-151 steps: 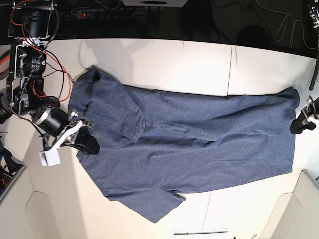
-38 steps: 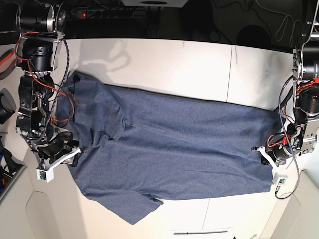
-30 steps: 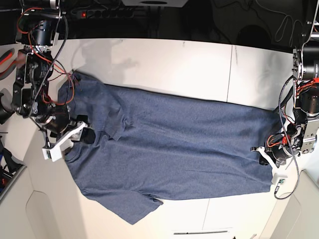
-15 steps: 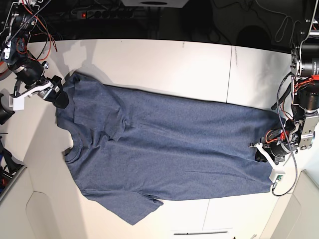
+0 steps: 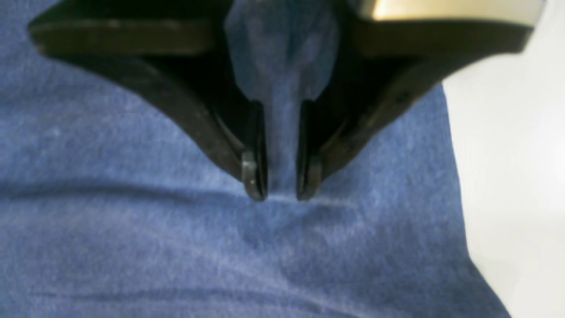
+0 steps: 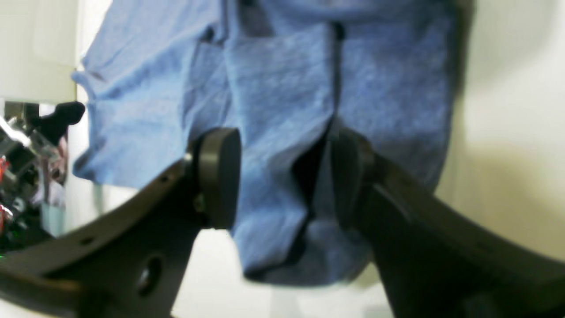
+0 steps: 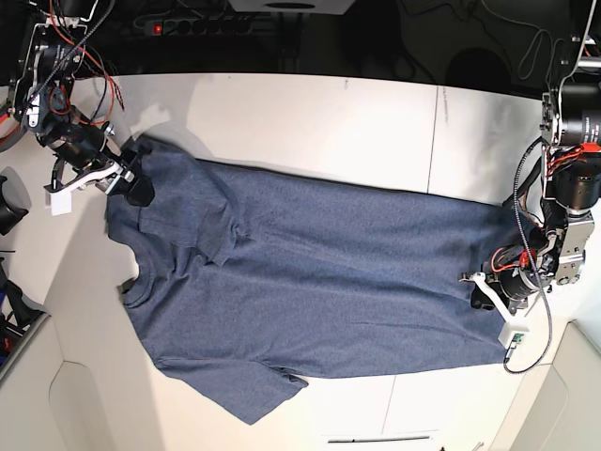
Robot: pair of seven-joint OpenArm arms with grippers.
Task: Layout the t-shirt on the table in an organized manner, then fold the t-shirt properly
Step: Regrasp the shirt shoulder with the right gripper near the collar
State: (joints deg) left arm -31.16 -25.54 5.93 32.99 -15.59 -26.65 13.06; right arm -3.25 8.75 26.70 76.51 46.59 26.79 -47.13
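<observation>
The navy t-shirt lies spread lengthwise on the off-white table, plain side up, collar toward the left. My right gripper sits at the shirt's upper left sleeve. In the right wrist view the right gripper stands open, its round pads wide apart over the sleeve edge of the t-shirt. My left gripper rests on the hem at the right. In the left wrist view the left gripper has its fingertips close together, a little apart over the t-shirt, holding nothing.
A thin dark seam crosses the table right of centre. Behind the far edge lie a power strip and loose cables. White corner panels flank the near edge. Red wiring hangs from the arm at the left.
The right gripper left the collar, swung up and left, and now sits at the upper sleeve with its jaws wider. The left gripper moved well inward and down over the hem.
</observation>
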